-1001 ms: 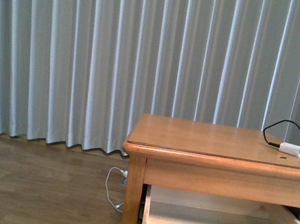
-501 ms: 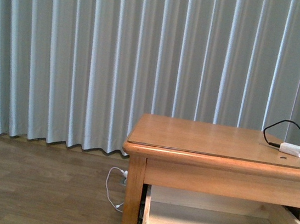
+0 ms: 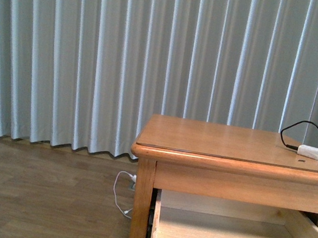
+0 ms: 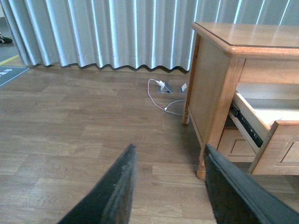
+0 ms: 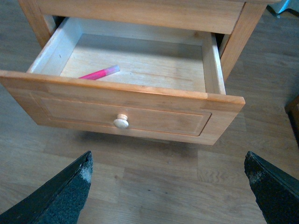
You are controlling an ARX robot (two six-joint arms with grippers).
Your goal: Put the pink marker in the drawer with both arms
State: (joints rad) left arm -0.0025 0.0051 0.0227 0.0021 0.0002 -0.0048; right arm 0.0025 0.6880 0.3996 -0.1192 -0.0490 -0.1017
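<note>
Right gripper, fingers spread wide and empty, hung over the floor directly before the open drawer, its knob just ahead; left gripper, likewise wide and empty, stood off beside the nightstand, so the right arm was judged nearer; pink marker lay inside, toward the front, long axis slanting across the drawer floor; closing probably remained.

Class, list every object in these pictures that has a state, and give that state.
drawer: open, pulled out.
pink marker: lying flat inside the drawer.
left gripper: open, empty.
right gripper: open, empty.
white adapter: resting on nightstand, black cable attached.
</note>
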